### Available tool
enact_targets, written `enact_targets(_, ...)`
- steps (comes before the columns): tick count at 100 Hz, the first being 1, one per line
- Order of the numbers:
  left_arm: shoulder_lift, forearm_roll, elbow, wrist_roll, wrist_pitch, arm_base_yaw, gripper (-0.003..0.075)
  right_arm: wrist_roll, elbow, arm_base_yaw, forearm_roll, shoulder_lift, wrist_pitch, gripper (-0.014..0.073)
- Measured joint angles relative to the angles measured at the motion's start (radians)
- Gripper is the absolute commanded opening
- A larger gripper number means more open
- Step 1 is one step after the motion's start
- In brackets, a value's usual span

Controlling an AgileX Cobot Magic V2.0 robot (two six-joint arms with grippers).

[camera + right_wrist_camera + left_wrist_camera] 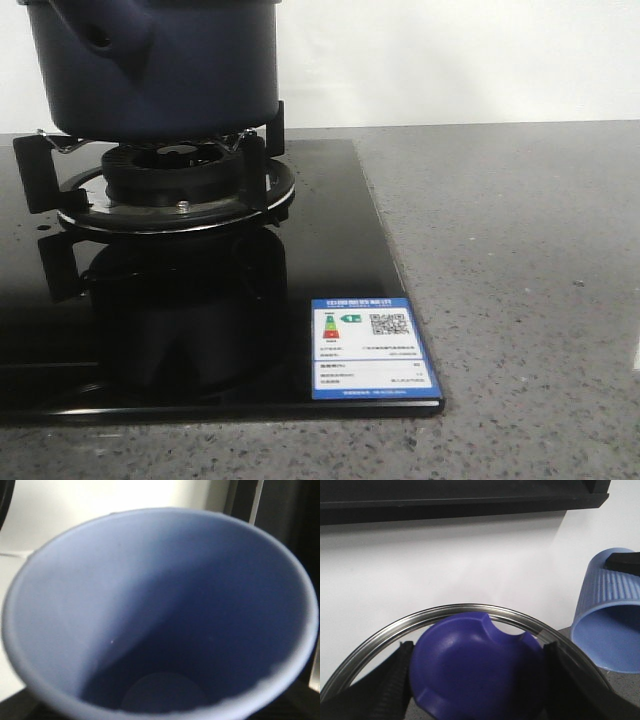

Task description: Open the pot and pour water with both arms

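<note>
With the left gripper (475,680) clamping the glass lid's blue knob (475,670) and the right gripper's state unclear, the tilted light-blue ribbed cup (610,615) risked spilling beside the dark navy pot (160,70) near the bench's far-left corner.

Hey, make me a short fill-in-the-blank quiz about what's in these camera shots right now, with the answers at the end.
1. The dark navy pot sits on a gas ____.
2. The left end effector grips the blue knob of a glass ____.
3. The ribbed cup is light ____.
4. The label is stuck on the black hob's near right ____.

Answers: burner; lid; blue; corner
</note>
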Motion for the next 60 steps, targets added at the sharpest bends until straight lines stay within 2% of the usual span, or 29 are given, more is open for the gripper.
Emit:
enact_targets(16,0.0,0.0,0.0,0.0,0.0,0.0,0.036,0.061,0.0,0.0,0.0,0.0,0.0,0.0392)
enact_targets(36,0.0,0.0,0.0,0.0,0.012,0.0,0.036,0.325,0.0,0.002,0.056,-0.01,0.075,0.0392)
enact_targets(48,0.0,-0.011,0.0,0.0,0.018,0.0,0.036,0.494,0.0,0.002,0.158,-0.054,0.18,0.0392)
enact_targets(60,0.0,-0.018,0.0,0.0,0.026,0.0,0.036,0.58,0.0,-0.037,0.371,-0.131,0.25,0.0392)
